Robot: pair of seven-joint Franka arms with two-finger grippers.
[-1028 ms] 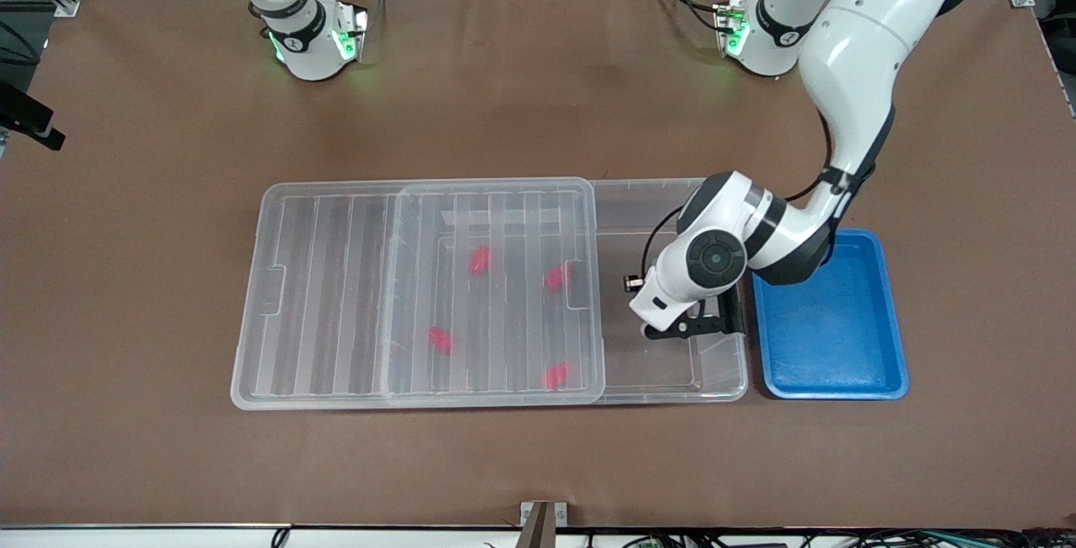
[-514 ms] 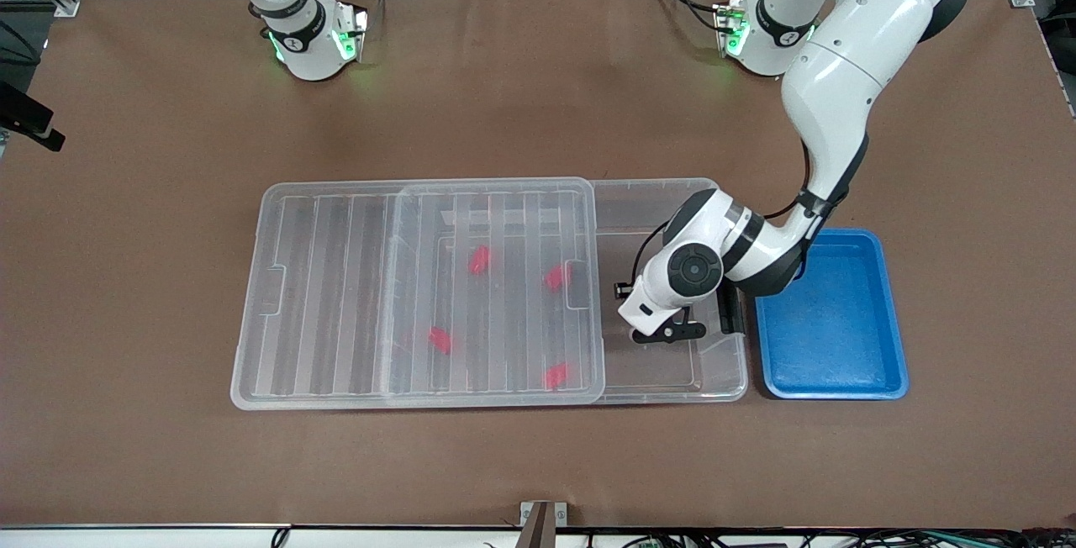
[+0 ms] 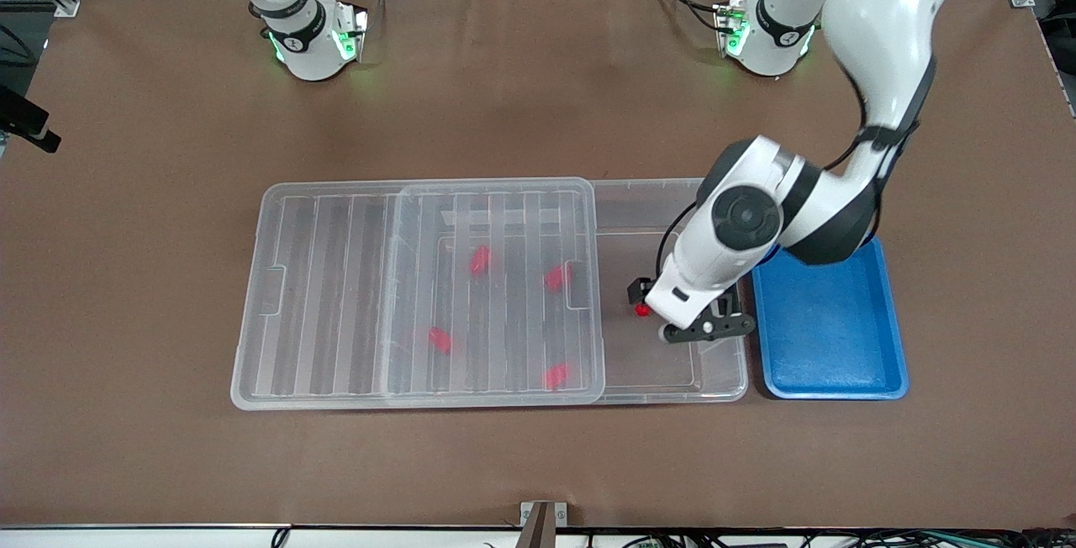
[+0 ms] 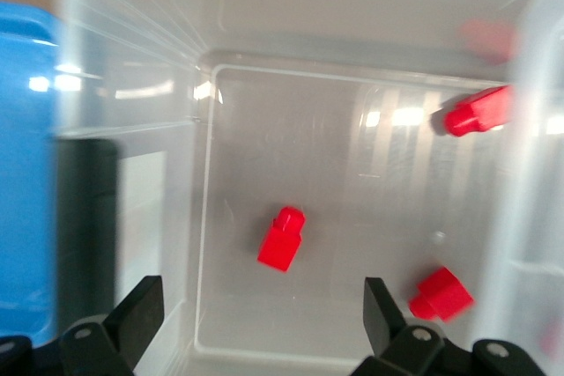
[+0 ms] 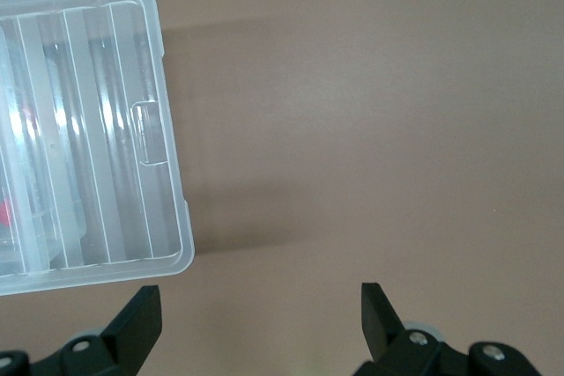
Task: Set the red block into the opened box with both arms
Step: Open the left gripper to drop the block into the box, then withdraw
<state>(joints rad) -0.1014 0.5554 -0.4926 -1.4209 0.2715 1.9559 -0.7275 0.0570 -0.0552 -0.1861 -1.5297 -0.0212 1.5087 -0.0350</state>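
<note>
A red block point(image 3: 642, 309) point(image 4: 282, 238) lies loose on the floor of the clear box point(image 3: 664, 397) point(image 4: 211, 68), in the uncovered end toward the left arm's end of the table. My left gripper point(image 3: 710, 328) point(image 4: 260, 310) hangs open and empty over that end, above the block. Several more red blocks, one of them here point(image 3: 480, 259), lie in the box under the ribbed clear lid point(image 3: 336, 296). My right gripper point(image 5: 260, 314) is open and empty over bare brown table beside the lid's corner point(image 5: 132, 129); the front view shows its black fingers at the left edge.
A blue tray point(image 3: 832, 380) point(image 4: 22, 173) stands beside the box toward the left arm's end. The box's black handle point(image 4: 84, 217) is on the short end next to the tray. The lid overhangs the box toward the right arm's end.
My left gripper has opened and let go of the red block, which now lies in the box. The left arm has then risen above the box. The right arm has not moved.
</note>
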